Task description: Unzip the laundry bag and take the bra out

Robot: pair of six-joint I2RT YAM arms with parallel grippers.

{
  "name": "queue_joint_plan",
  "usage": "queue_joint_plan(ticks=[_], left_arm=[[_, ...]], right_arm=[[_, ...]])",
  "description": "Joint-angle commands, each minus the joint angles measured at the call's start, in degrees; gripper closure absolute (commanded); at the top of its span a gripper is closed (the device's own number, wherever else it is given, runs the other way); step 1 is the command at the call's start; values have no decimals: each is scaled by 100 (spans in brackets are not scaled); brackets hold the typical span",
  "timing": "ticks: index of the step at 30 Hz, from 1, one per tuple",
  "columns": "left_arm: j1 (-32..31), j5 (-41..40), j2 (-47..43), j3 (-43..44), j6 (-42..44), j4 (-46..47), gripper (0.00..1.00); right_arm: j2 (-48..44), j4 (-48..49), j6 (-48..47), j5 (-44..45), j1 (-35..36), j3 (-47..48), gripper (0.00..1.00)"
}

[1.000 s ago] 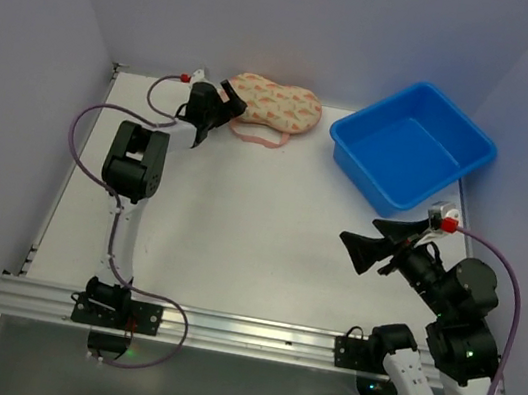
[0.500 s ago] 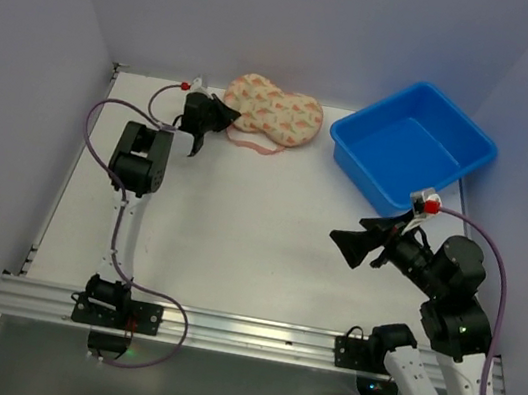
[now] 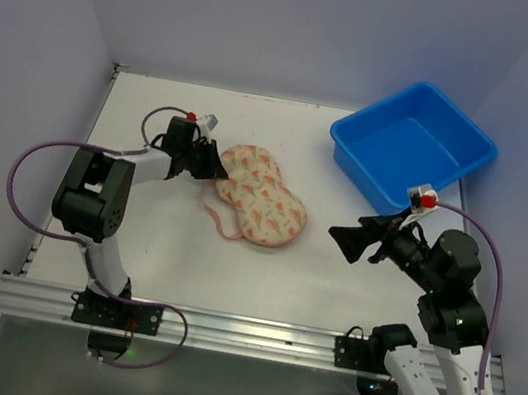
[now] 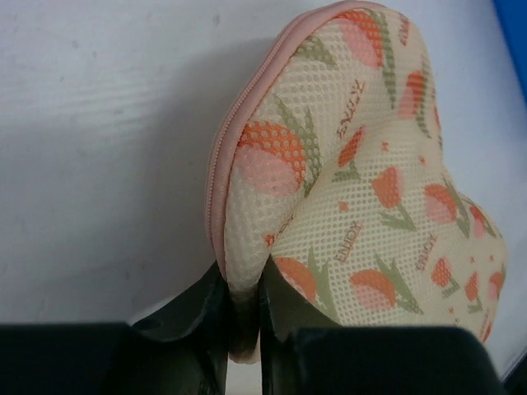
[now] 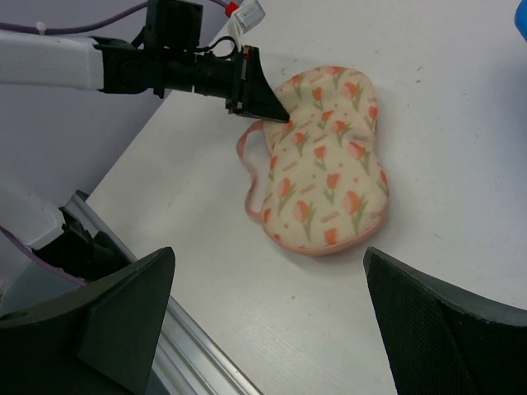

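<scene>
the laundry bag (image 3: 262,199) has slid nearer, its end clamped in the left tool (image 3: 216,168); right tool (image 3: 343,239) gapes, empty.

Bright, even, diffuse light, soft grey shadow close beside the laundry bag (image 4: 354,189) in left wrist view, left gripper (image 4: 244,309) below it dark and blurred.

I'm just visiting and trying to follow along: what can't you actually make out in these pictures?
1. The bra: in no view; the bag looks closed around whatever it holds.
2. The zipper pull: not found anywhere; in the left wrist view the left gripper covers the bag's pinched end.
3. The tub: whole from above, but the right wrist view's edge cuts off all but a sliver.
</scene>
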Motion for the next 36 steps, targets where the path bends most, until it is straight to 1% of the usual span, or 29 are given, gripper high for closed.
queue_joint_plan(ticks=[1,2,3,5,6,7,8,9,10,11,13,14,15,16,17,19,20,22,23,24,26,27,29,30,32,35,36], left_arm=[[-18,-1013,-409,0,858,-1756,79],[-9,-1337,-400,288,840,-2044,73],[-9,-1401,-400,447,814,-2117,65],[-18,-1359,-523,737,630,-2135,53],[-18,-1315,-610,774,403,-2117,35],[-35,-1305,-864,765,252,-2091,25],[-122,-1479,-1005,722,112,-2056,18],[-210,-1586,-1198,530,-20,-2030,0],[-307,-1708,-1574,389,-256,-1986,0],[-543,-1910,-1761,239,-337,-1898,0],[-737,-2130,-2304,-314,-661,-1836,0],[-886,-2192,-2473,-559,-776,-1627,0],[-949,-2193,-2640,-814,-1038,-1503,0],[-1010,-2210,-2911,-1287,-1172,-1363,0],[-1141,-2254,-3010,-1500,-1303,-1109,0],[-1300,-2359,-3238,-2009,-1663,-879,4],[-1431,-2430,-3265,-2143,-1752,-652,4],[-1520,-2448,-3301,-2328,-1928,-474,7],[-1564,-2483,-3283,-2424,-1946,-195,7],[-1565,-2492,-3248,-2451,-1964,-158,8],[-1565,-2535,-3143,-2443,-1938,-105,9],[-1565,-2545,-3108,-2443,-1903,-79,9],[-1565,-2553,-2985,-2452,-1876,62,9],[-1556,-2545,-2915,-2417,-1833,88,10],[-1556,-2527,-2669,-2312,-1753,106,10],[-1547,-2518,-2221,-1960,-1534,141,10],[-1530,-2492,-1976,-1707,-1377,159,10]], right_arm=[[148,354,161,-89,27,-228,1],[297,390,231,-97,27,-264,1],[394,417,276,-141,27,-307,1],[596,575,416,-212,35,-395,1],[806,601,451,-194,44,-448,1],[913,662,487,-142,88,-475,1],[992,733,513,-72,114,-518,1],[1071,820,522,25,149,-641,1],[1220,1021,566,130,228,-703,1],[1334,1102,601,340,264,-738,1],[1781,1277,689,500,421,-747,3],[1940,1374,706,587,492,-747,4],[2107,1575,724,849,588,-747,5],[2483,1638,733,1000,772,-721,6],[2687,1717,716,1123,852,-678,7],[3109,1945,724,1510,1080,-494,12],[3529,2042,716,1598,1151,-406,14],[3979,2253,646,1966,1396,-107,17],[4207,2297,593,2090,1467,33,18],[4679,2315,549,2222,1555,331,20],[5174,2385,382,2486,1740,622,23],[5594,2412,338,2504,1784,859,25],[5992,2465,276,2469,1863,1045,29],[6342,2395,259,2443,1881,1193,31],[6590,2316,232,2347,1969,1274,38],[6653,2254,223,2171,2232,1073,41],[6575,2132,267,2118,2407,1020,42]])
